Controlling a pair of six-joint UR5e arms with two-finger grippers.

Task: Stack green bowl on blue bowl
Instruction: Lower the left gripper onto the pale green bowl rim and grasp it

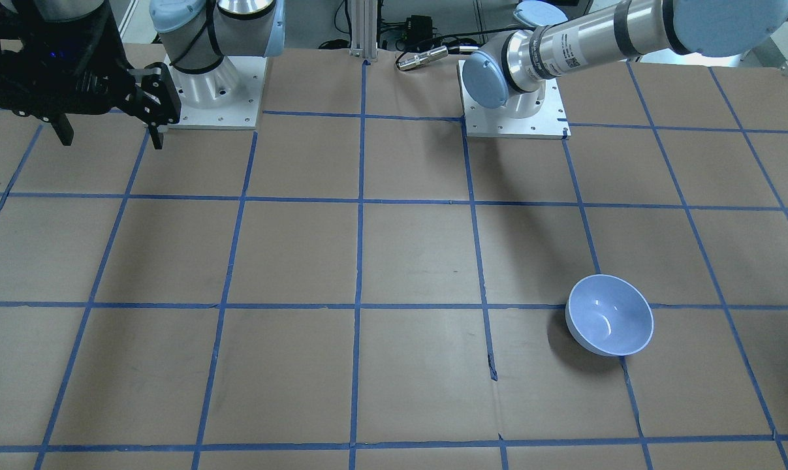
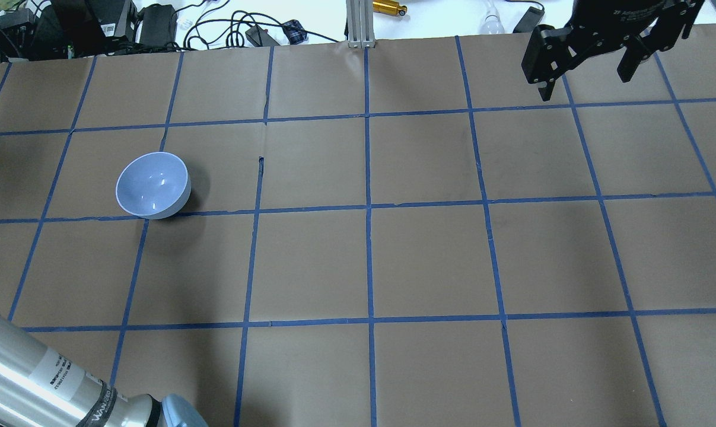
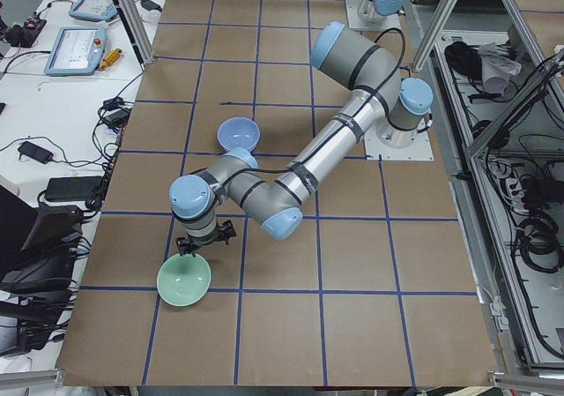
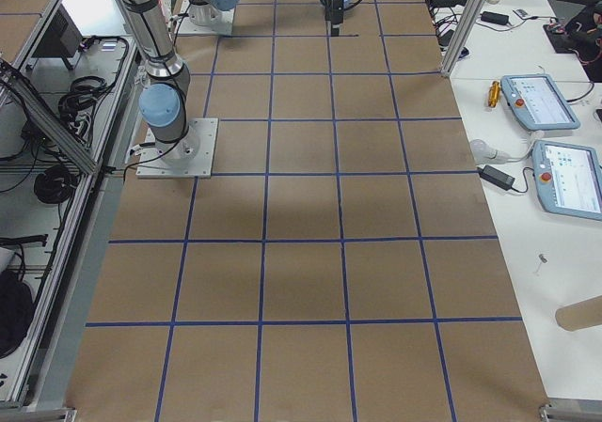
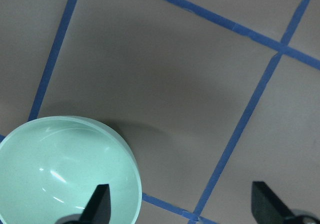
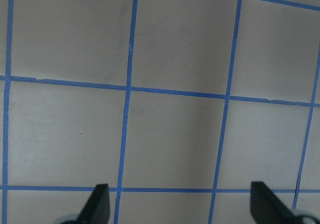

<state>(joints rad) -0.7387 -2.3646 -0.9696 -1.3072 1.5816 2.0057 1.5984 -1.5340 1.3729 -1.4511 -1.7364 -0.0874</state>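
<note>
The left gripper point(image 5: 182, 206) hangs over the green bowl point(image 5: 60, 174), fingers spread wide, one above its inside and one outside the rim. It should drop straight, pinch the wall firmly, then lift toward the blue bowl point(image 2: 153, 185), which sits well apart. The right gripper point(image 6: 182, 206), also wide, is parked far off.

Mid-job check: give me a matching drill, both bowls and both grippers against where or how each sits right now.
Things:
1. green bowl
2. blue bowl
3. left gripper
4. right gripper

States:
A. open over bare table, no bowl near
B. open, one finger above a bowl's rim
C. upright, empty, no gripper near
D. partly beneath a gripper

Pairs: 1-D, 2-C, 3-B, 4-A
</note>
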